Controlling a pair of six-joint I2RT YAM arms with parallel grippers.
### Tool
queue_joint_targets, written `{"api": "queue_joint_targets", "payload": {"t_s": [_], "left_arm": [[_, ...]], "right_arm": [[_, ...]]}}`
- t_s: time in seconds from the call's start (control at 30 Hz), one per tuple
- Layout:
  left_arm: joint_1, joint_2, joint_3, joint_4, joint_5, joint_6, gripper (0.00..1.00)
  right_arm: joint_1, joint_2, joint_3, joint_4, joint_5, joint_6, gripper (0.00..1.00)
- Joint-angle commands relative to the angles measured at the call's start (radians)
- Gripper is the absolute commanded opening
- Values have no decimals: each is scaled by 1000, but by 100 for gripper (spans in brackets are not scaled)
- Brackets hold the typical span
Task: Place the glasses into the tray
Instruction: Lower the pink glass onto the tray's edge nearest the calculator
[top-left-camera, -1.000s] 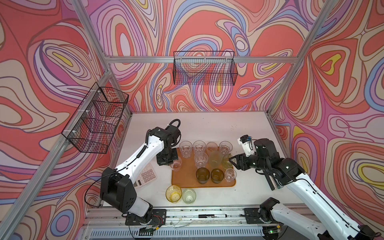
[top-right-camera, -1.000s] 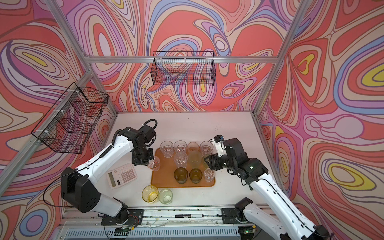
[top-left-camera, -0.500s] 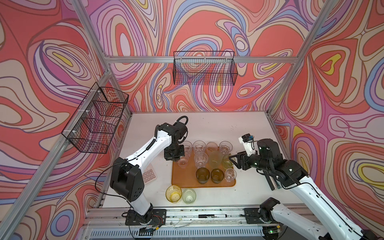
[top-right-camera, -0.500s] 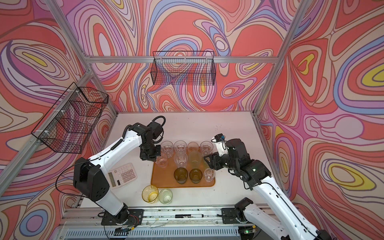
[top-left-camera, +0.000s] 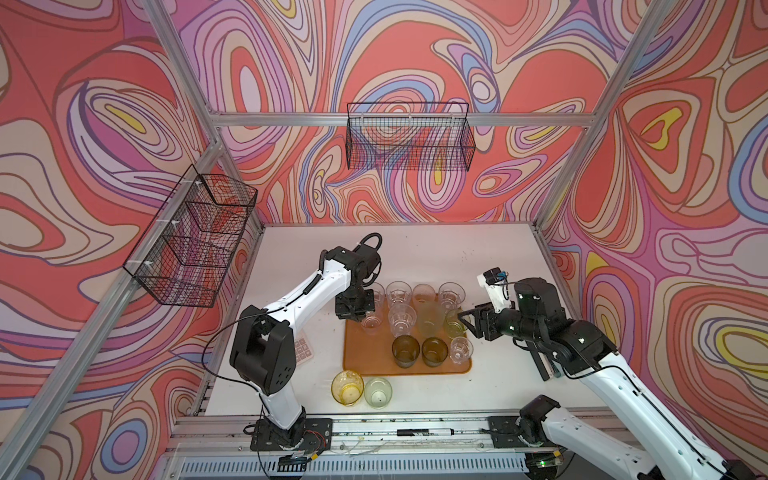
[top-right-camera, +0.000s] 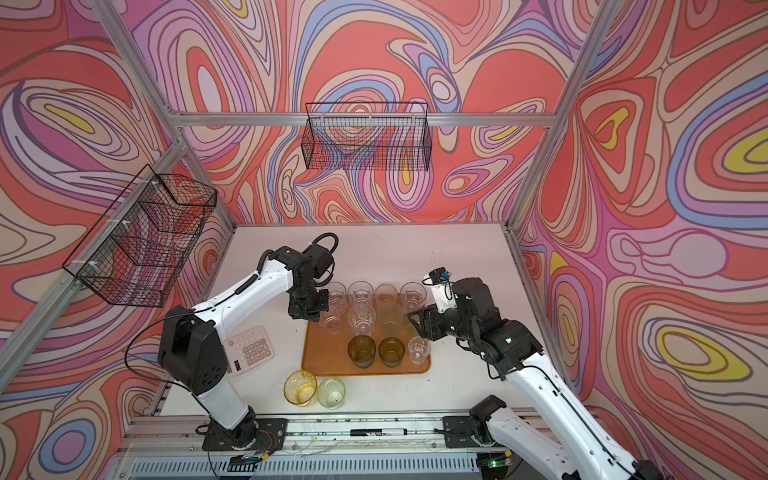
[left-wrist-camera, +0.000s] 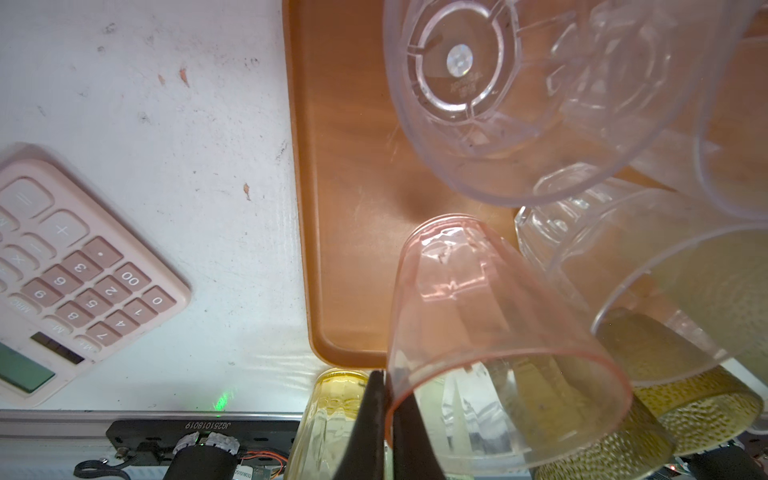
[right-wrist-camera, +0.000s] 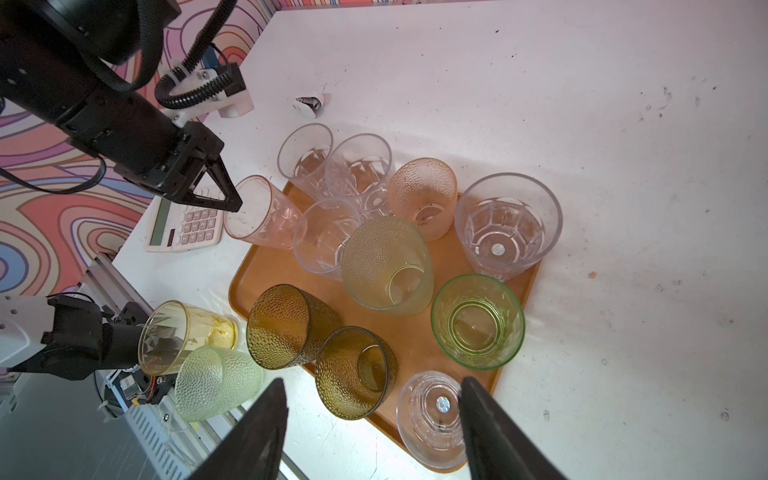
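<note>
The orange-brown tray (top-left-camera: 360, 365) (top-right-camera: 321, 362) lies on the white table with several glasses on it: clear, pink, pale green and two dark olive ones (top-left-camera: 405, 350). My left gripper (left-wrist-camera: 388, 415) (top-left-camera: 358, 312) is shut on the rim of a pink glass (left-wrist-camera: 498, 332) (top-left-camera: 371, 324) (right-wrist-camera: 266, 218), which hangs tilted over the tray's left part beside a clear glass (left-wrist-camera: 519, 95). My right gripper (right-wrist-camera: 372, 415) (top-left-camera: 468, 319) stands open and empty above the tray's right side, over a small clear glass (right-wrist-camera: 432, 415). A yellow glass (top-left-camera: 347, 387) and a pale green glass (top-left-camera: 377, 392) stand on the table in front of the tray.
A pink calculator (top-right-camera: 248, 349) (left-wrist-camera: 62, 270) lies on the table left of the tray. Black wire baskets hang on the back wall (top-left-camera: 409, 141) and the left wall (top-left-camera: 193, 241). Bare table stretches behind the tray and to its right.
My left arm has carried the pink glass rightward, from beside the tray's left edge to over the tray. The right gripper has barely moved.
</note>
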Motion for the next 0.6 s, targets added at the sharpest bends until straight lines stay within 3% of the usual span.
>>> {"api": "queue_joint_targets", "payload": {"t_s": [0.0, 0.57], "left_arm": [[-11, 21, -2, 11, 5, 6, 0], [-11, 90, 2, 27, -29, 9, 0]], "right_arm": [[-3, -14, -9, 22, -9, -14, 68], [-3, -28, -14, 24, -23, -17, 68]]}}
